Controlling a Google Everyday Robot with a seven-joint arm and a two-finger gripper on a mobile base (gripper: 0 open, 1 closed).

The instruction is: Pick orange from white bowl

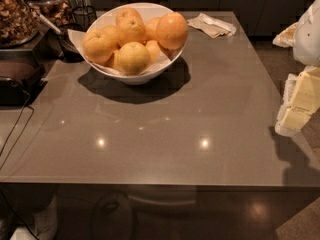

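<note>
The orange (172, 30), the largest and deepest in colour, sits at the right top of a pile of fruit in the white bowl (131, 77). The bowl is lined with white paper and stands at the back left of the grey table (190, 119). A paler yellow fruit (133, 57) lies at the front of the pile, and smaller oranges (98, 45) lie to the left. My gripper (298, 104), white with yellowish parts, hangs at the right edge of the view, over the table's right edge and far from the bowl. It holds nothing that I can see.
A crumpled napkin (212, 25) lies behind and to the right of the bowl. Glass jars of dry food (16, 15) and a black device (17, 81) with a cable stand at the left. A dark wire holder (82, 15) stands behind the bowl.
</note>
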